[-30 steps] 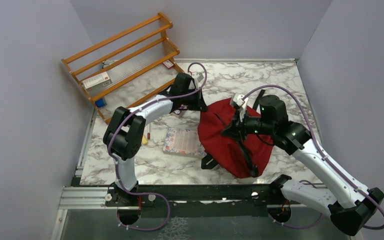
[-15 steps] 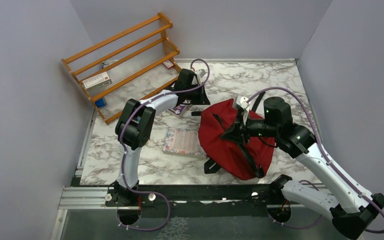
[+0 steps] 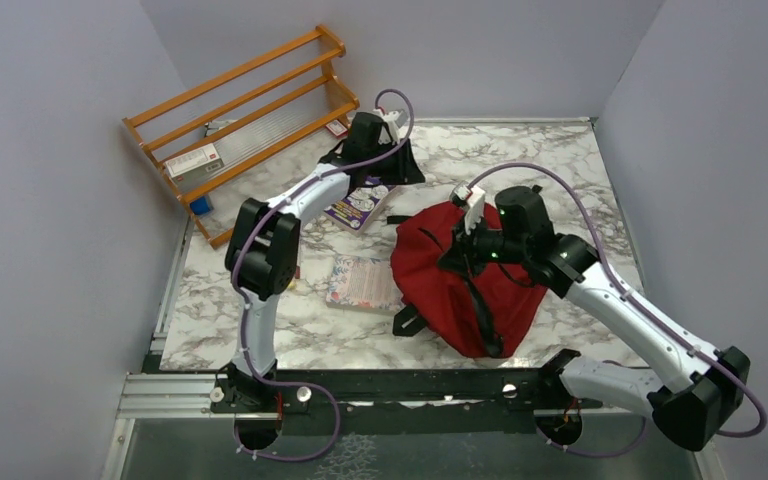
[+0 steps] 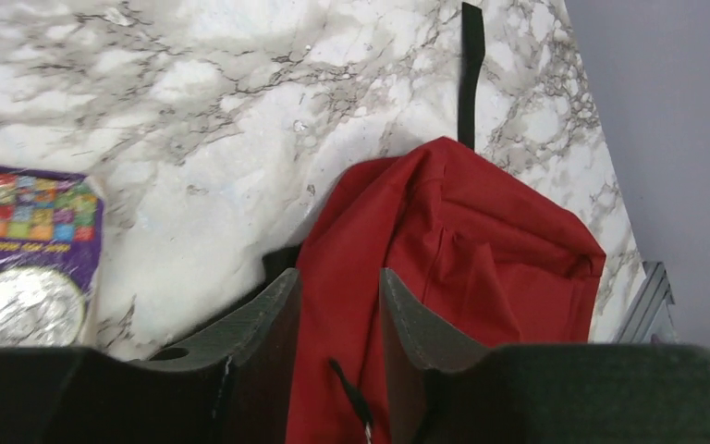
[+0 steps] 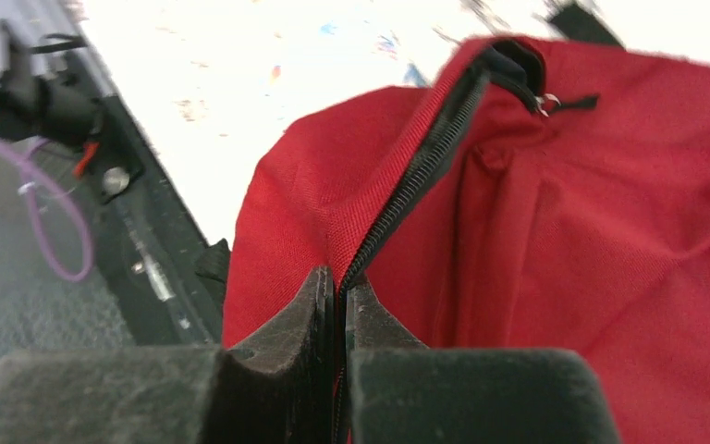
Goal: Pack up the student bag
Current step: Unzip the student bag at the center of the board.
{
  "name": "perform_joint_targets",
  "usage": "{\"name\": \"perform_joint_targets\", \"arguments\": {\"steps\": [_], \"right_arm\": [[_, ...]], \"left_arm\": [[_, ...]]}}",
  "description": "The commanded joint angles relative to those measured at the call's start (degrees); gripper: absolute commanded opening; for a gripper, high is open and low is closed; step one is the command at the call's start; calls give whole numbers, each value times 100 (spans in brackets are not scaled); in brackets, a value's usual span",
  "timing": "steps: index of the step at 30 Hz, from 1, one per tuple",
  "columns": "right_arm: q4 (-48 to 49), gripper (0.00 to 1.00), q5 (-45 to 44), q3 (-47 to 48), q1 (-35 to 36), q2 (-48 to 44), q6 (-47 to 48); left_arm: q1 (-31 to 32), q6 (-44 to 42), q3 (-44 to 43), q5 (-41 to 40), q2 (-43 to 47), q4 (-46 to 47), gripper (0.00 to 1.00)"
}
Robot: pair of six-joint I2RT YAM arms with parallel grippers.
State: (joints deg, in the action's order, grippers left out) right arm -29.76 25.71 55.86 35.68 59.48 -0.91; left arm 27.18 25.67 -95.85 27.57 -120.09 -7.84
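The student bag [image 3: 460, 290], dark red with black straps, lies slumped right of the table's middle. My right gripper [image 3: 452, 258] is shut on the bag's zipper edge [image 5: 425, 176] and holds it up; in the right wrist view the pads [image 5: 319, 305] pinch the black zipper tape. My left gripper [image 3: 412, 176] hovers behind the bag, its jaws open with nothing in them. In the left wrist view the bag [image 4: 462, 231] shows below and beyond the gap. A purple book [image 3: 358, 206] lies under the left arm, and a floral-covered book [image 3: 361, 282] lies left of the bag.
An orange wooden rack [image 3: 250, 110] leans at the back left with small boxes [image 3: 194, 161] on it. A black strap [image 4: 470, 74] runs from the bag toward the back wall. Grey walls close in on three sides. Pens [image 3: 293, 270] lie left of the floral book.
The left gripper has opened and moved toward the back, leaving the purple book lying more exposed. The right gripper has carried the bag's zipper edge a little leftward.
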Motion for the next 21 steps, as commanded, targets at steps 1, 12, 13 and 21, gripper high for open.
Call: {"name": "perform_joint_targets", "arguments": {"steps": [1, 12, 13, 21], "right_arm": [[139, 1, -1902, 26, 9, 591, -776], [-299, 1, -5489, 1215, -268, 1963, -692], [-322, 1, -5630, 1326, -279, 1984, -643], [-114, 22, -3092, 1208, -281, 1973, 167]], "left_arm": [[-360, -27, 252, -150, 978, -202, 39], [-506, -499, 1299, -621, 2101, -631, 43], [-508, -502, 1374, -640, 2157, -631, 43], [-503, -420, 1687, -571, 2314, -603, 44]]}}
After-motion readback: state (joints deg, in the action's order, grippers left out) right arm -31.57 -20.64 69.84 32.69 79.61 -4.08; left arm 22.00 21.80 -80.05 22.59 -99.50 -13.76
